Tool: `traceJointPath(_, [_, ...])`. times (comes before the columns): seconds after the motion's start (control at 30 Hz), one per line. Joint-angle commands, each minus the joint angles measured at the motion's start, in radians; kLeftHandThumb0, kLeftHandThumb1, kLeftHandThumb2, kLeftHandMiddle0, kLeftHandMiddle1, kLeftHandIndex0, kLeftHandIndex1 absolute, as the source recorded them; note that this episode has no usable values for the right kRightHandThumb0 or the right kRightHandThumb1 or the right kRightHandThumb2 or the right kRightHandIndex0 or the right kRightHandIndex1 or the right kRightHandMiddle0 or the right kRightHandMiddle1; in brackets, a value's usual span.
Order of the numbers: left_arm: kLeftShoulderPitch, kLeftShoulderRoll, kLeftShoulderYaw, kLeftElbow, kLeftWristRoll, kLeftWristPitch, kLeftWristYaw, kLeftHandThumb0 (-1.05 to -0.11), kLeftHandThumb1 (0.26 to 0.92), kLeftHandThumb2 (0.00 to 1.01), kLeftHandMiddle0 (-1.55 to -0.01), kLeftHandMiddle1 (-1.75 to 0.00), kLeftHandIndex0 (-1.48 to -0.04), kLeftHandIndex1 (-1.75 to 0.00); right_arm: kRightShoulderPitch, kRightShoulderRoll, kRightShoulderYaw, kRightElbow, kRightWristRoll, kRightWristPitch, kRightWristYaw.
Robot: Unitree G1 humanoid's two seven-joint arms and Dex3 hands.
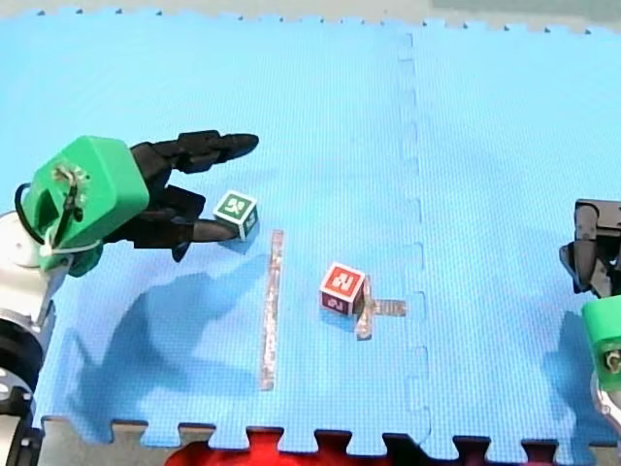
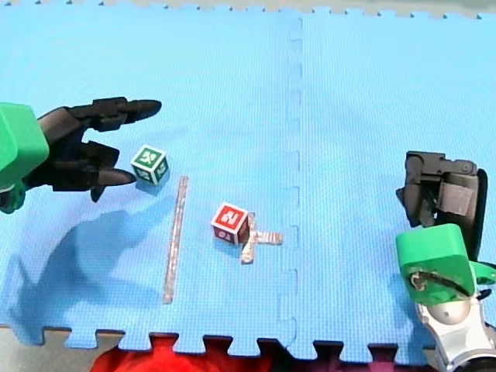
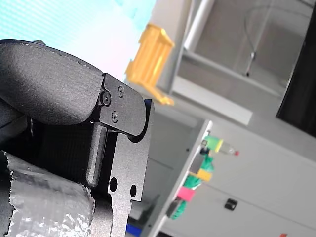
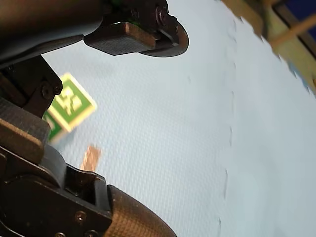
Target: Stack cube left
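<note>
A blue foam mat (image 1: pixel 485 146) made of interlocking tiles covered the whole work surface. A small green cube (image 1: pixel 236 213) with a white symbol on its top sat left of centre in the head views. A red cube (image 1: pixel 343 288) of the same kind sat on the mat toward the lower centre, well apart from the green one and not stacked on it. Between the two cubes ran a long strip of silver tape (image 1: pixel 271 311), stuck to the mat from about the cubes' level toward the lower edge, and a short piece of tape (image 1: pixel 388 308) lay just beside the red cube. The robot's left hand (image 1: pixel 179 194), black with a green wrist housing, reached in from the left edge. Its fingers were spread, one stretched out above the green cube and a lower fingertip just beside the cube's left face; whether that tip touched it could not be told. In the second wrist view the green cube showed between that hand's dark fingers (image 4: pixel 133 34), unclasped. The right hand (image 2: pixel 434 190) was at the right edge of the frame, well away from both cubes, its fingers curled in and holding nothing.
</note>
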Motion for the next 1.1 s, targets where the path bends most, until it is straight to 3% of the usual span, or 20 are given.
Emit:
traceJointPath(0.0, [0.072,0.031,-0.103,-0.021,0.235,-0.119,0.499,-1.048,0.825,0.03,-0.88,-1.75,-0.3,-0.01,0.018,-0.022,-0.001,0.008,0.002,-0.004,-0.003])
traceJointPath(0.2, [0.049,0.066,-0.205,-0.013,0.377,-0.036,0.628,-1.048,0.842,0.03,-0.89,-1.75,-0.29,0.0,0.025,-0.025,-0.003,0.004,0.002,-0.009,-0.004])
traceJointPath(0.43, [-0.021,0.051,-0.307,0.079,0.491,0.138,0.684,-1.048,0.875,0.03,-0.91,-1.75,-0.27,0.0,0.031,-0.026,-0.007,-0.003,0.008,-0.012,-0.001])
traceJointPath(0.7, [-0.055,0.045,-0.375,0.121,0.579,0.166,0.716,-1.048,0.887,0.02,-0.88,-1.75,-0.3,-0.01,0.037,-0.029,-0.007,-0.01,0.002,-0.025,-0.014])
traceJointPath(0.97, [-0.119,0.033,-0.435,0.142,0.599,0.215,0.592,-1.048,0.883,0.01,-0.87,-1.75,-0.32,-0.02,0.034,-0.034,-0.004,-0.008,-0.001,-0.032,-0.022])
traceJointPath(1.07, [-0.127,0.035,-0.447,0.139,0.598,0.21,0.596,-1.048,0.881,0.01,-0.87,-1.75,-0.32,-0.02,0.036,-0.034,-0.003,-0.01,-0.002,-0.034,-0.024])
